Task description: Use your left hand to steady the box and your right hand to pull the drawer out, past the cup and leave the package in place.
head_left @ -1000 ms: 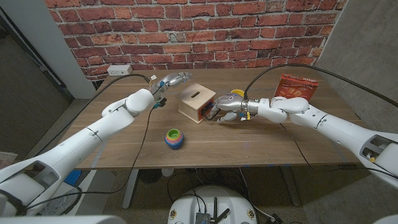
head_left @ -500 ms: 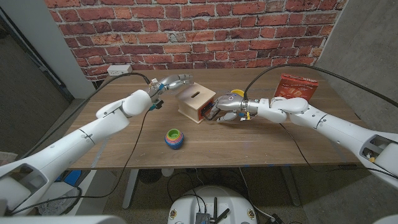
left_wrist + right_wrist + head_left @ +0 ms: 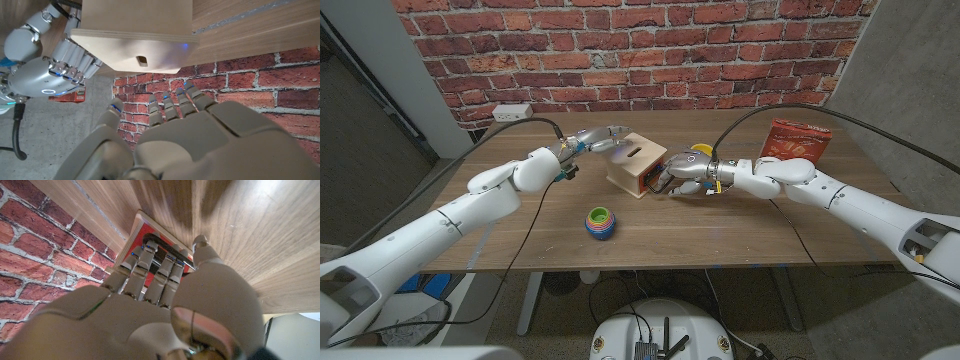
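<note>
The wooden box [image 3: 636,160] with a slot in its top stands mid-table. Its red drawer front [image 3: 150,236] faces my right hand [image 3: 678,176], whose fingers [image 3: 143,267] curl around the dark drawer handle [image 3: 161,249]. My left hand [image 3: 599,137] hovers at the box's far left corner with its fingers [image 3: 172,105] spread, holding nothing. In the left wrist view a gap shows between them and the box [image 3: 135,35]. The stacked colourful cup [image 3: 599,222] stands nearer the front edge, left of the drawer's line. The red package [image 3: 796,140] stands upright at the back right.
A yellow object [image 3: 701,150] peeks out behind my right hand. A white power outlet [image 3: 511,111] sits at the table's back left by the brick wall. Black cables [image 3: 535,122] loop over both arms. Bare tabletop [image 3: 720,235] lies in front of the box.
My left hand has turned and edged a little closer to the box's far left corner. The right hand and the box have stayed put.
</note>
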You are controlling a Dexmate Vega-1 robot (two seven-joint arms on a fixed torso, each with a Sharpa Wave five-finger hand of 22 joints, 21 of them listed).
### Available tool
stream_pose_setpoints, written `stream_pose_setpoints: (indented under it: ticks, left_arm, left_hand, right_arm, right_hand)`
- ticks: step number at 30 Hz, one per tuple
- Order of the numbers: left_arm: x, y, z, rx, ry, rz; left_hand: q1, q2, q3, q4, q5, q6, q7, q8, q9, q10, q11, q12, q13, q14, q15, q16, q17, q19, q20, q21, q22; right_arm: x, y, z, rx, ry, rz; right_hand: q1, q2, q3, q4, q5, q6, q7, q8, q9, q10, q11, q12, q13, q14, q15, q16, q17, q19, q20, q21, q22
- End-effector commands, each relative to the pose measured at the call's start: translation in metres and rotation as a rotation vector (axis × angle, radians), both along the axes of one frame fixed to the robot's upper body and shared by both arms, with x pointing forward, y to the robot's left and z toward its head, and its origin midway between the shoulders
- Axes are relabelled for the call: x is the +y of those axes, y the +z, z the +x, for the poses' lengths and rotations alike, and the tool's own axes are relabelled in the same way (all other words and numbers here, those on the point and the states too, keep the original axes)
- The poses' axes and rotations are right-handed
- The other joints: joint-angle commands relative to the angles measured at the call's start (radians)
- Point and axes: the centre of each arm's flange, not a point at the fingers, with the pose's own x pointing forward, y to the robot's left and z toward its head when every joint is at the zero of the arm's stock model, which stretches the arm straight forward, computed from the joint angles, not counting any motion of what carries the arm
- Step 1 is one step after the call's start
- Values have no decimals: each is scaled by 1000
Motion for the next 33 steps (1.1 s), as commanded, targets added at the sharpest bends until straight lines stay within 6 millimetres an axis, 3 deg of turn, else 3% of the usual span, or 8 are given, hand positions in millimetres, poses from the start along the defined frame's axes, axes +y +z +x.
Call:
stream_pose_setpoints:
  ticks: [1,5,10,21,33]
  left_arm:
    - [7,-11,-7,-41,52,130]
    - [8,-13,-8,-68,70,164]
    - [10,-14,-7,-70,80,205]
    - [16,-12,-4,-74,101,241]
    - [23,-13,1,-52,104,272]
  left_hand:
    - [-15,40,-8,23,6,-6,-32,0,5,-18,-5,-6,2,-25,-117,-3,4,-25,-154,0,6]
    - [-22,33,-21,42,6,-7,-37,2,5,-31,-15,-8,2,-47,-127,-4,5,-45,-160,0,7]
    - [-24,26,-41,74,8,-37,-17,-4,3,-60,-19,-10,1,-74,-131,-2,5,-86,-164,-2,7]
    - [-28,24,-68,123,11,-19,18,5,2,-72,-29,-6,1,-93,-140,1,5,-140,-168,-3,8]
    - [-25,24,-81,148,13,-25,31,3,1,-78,-31,-5,0,-99,-145,2,4,-157,-171,2,8]
  right_arm:
    - [0,0,0,-13,0,-2]
    - [0,-1,0,-18,-3,1]
    - [0,-1,0,-25,-12,1]
    - [2,-1,0,-29,-23,4]
    - [5,-2,-1,-35,-21,6]
  right_hand:
    - [16,-2,3,-6,4,6,-2,-3,2,9,0,2,4,9,-164,3,3,11,-106,-1,1]
    - [18,-3,3,-5,4,6,-1,-4,2,9,0,0,4,9,-164,0,3,11,-106,-1,1]
    - [15,-5,4,-3,4,7,0,-4,2,10,1,-3,3,4,-162,-9,-1,11,-106,-1,1]
    - [10,-5,4,1,3,7,2,-7,3,9,0,-8,2,3,-161,-18,-3,9,-108,-3,1]
    - [17,-4,5,-1,3,29,1,-1,2,19,0,-9,1,12,-164,-19,0,9,-109,-3,1]
